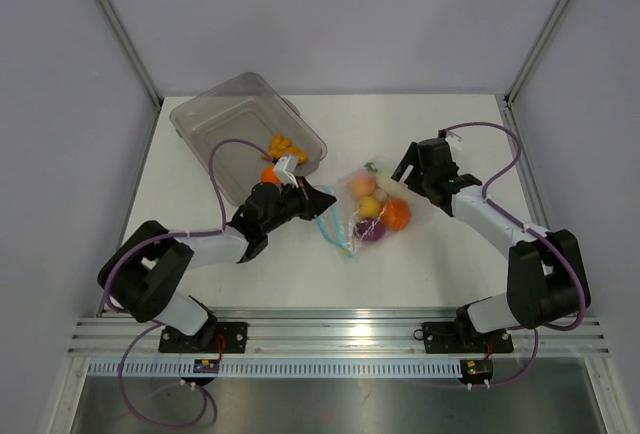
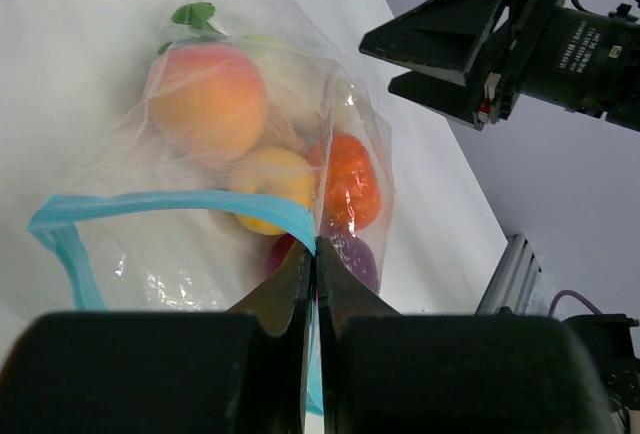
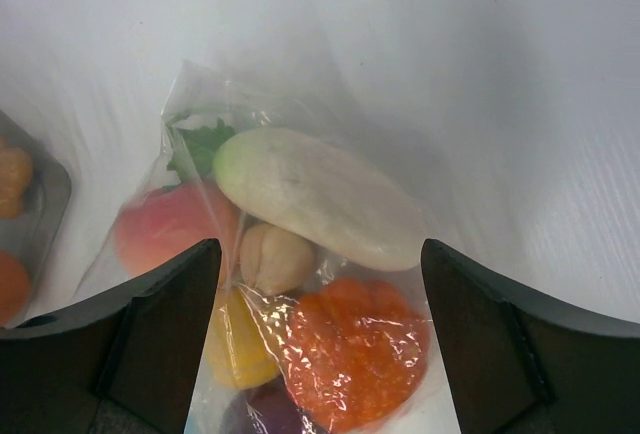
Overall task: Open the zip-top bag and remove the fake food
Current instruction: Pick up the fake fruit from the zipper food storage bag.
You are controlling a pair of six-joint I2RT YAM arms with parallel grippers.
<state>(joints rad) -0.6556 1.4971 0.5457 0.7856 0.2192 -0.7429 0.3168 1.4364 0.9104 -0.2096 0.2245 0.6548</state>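
Note:
The zip-top bag [image 1: 372, 209] lies mid-table, its light-blue zip strip [image 1: 331, 227] at its left end. Inside is the fake food: a peach [image 2: 205, 99], a yellow piece [image 2: 270, 186], an orange piece [image 3: 350, 354], a purple piece [image 2: 352, 259], a white vegetable [image 3: 320, 194] and a small beige piece [image 3: 275, 259]. My left gripper [image 1: 327, 197] is shut on the zip strip [image 2: 150, 204] at one side of the bag's mouth, which gapes open [image 2: 315, 246]. My right gripper [image 1: 405, 170] is open and empty, hovering over the bag's closed far end [image 3: 318, 254].
A rigid clear tub [image 1: 215, 119] stands at the back left, holding orange and yellow toy pieces [image 1: 284, 146]. The tub's corner shows at the left edge of the right wrist view [image 3: 20, 204]. The table's near edge has a metal rail [image 1: 330, 332].

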